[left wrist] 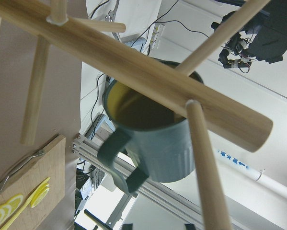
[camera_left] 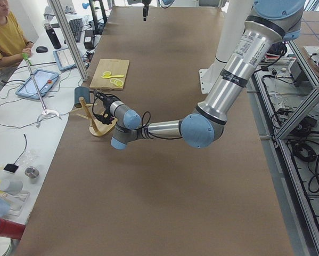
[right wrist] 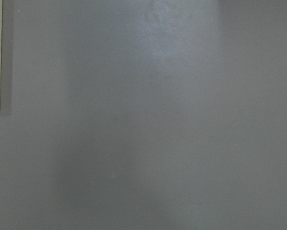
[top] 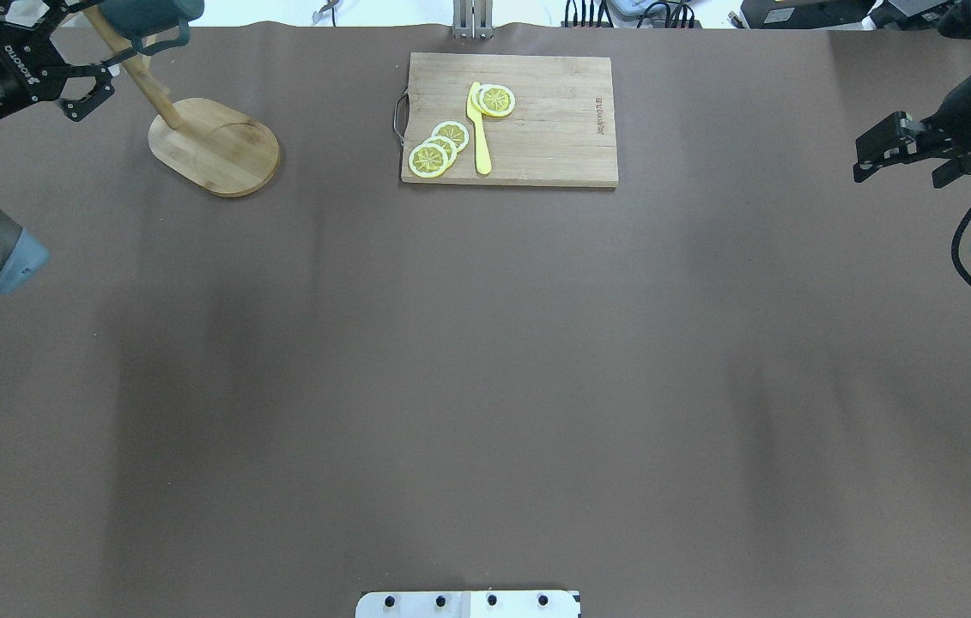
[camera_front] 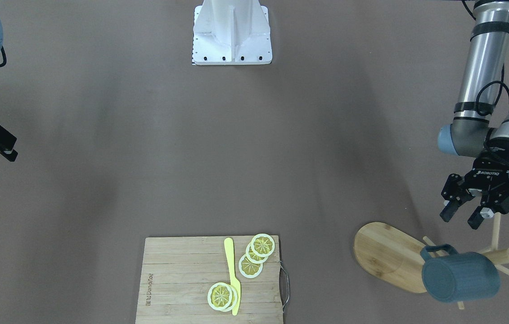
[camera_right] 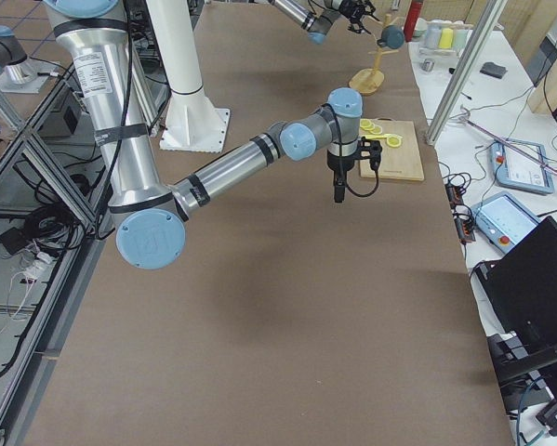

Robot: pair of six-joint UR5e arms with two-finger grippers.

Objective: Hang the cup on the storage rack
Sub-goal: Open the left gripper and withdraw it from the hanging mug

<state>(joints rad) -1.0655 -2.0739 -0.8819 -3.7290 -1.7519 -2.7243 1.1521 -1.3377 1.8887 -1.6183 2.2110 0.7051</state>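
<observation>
The slate-blue cup hangs tilted on the bamboo storage rack, an upper peg inside its mouth, its handle free. In the left wrist view the cup shows its yellow-olive inside behind the rack's post. My left gripper is open and empty, just beside the rack's top and apart from the cup. From overhead it is left of the post, with the cup and the rack's base nearby. My right gripper is open and empty, far off over bare table at the right edge.
A wooden cutting board with a metal handle holds lemon slices and a yellow knife at the table's far middle. The robot's white base stands at the near edge. An operator sits beyond the table.
</observation>
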